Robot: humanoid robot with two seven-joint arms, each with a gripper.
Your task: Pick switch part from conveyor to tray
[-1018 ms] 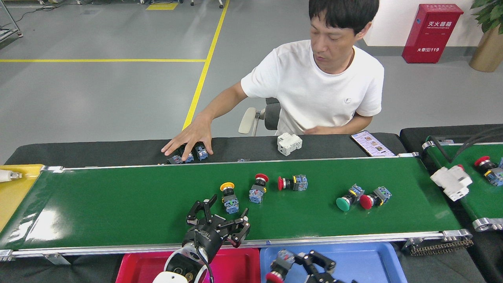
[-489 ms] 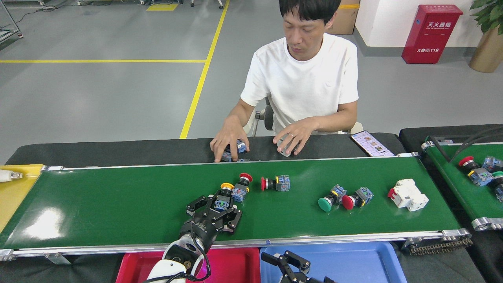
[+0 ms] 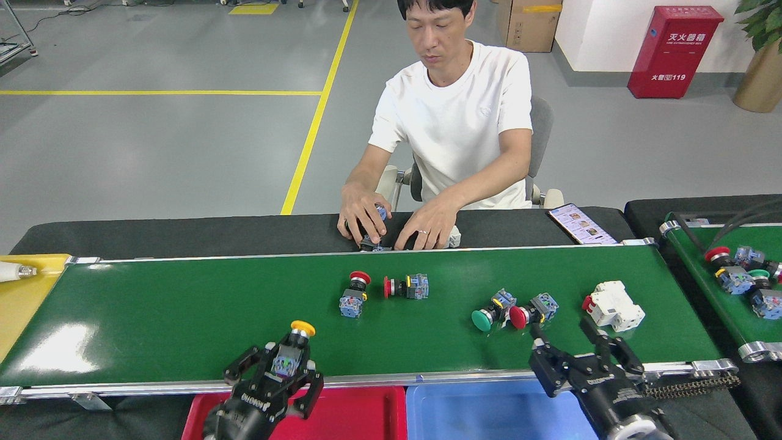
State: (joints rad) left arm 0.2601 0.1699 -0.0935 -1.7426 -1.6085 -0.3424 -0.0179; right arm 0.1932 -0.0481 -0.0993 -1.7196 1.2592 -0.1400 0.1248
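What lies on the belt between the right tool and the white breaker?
In the head view, only bare green conveyor lies between the right tool and the white breaker.

A conveyor (image 3: 183, 318) runs left to right, with push-button switches (image 3: 406, 286) and a circuit breaker (image 3: 613, 305) lying on its middle and right, two trays (image 3: 489, 409) side by side below its near rail, and a seated person (image 3: 455, 122) behind its far rail.
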